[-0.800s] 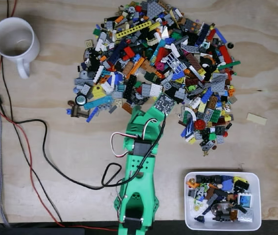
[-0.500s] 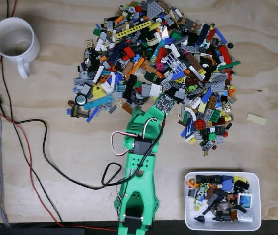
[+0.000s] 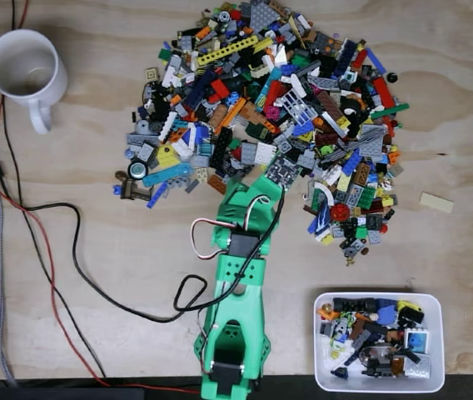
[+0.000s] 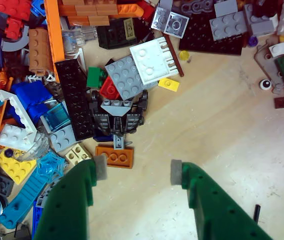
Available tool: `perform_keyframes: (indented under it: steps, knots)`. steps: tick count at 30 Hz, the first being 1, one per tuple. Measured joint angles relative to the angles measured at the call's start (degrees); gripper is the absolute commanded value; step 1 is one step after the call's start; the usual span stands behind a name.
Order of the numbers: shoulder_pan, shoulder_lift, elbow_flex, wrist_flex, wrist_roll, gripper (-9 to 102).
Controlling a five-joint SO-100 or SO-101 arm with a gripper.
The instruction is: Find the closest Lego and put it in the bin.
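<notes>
Hiding its pincer [image 4: 136,170] tips, arm [image 3: 235,292] overlaps pile [image 3: 261,108].

A small orange Lego plate [image 4: 114,156] lies flat at the pile's near edge, apparently touching a grey piece. The white bin [image 3: 436,308], shallow and round-cornered, sits well apart, holding assorted pieces.

Fixed view: even, diffuse light is coming from above, plywood table [image 3: 95,167] is reading bright, shadows staying short and soft. Mug [image 3: 24,71] rim is clipping slightly, no hard glare. Focus is holding edge to edge. Wrist view: softer, slightly noisy; green fingers [image 4: 72,200] are blurring at the bottom, colours looking oversaturated.
</notes>
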Motion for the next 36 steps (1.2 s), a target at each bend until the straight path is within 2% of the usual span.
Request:
perform_keyframes:
  steps: [9,14,23,29,36]
  knots:
    - [0.7,-1.8,0.0,-1.7,1.1,20]
    - [2.5,-11.6,-1.7,-3.4,7.6,20]
    - [4.3,-46.7,-24.3,-3.2,25.2,17]
    - [5.1,-60.6,-37.3,-3.2,28.5,17]
    - [7.3,-66.8,-44.1,-5.7,28.8,18]
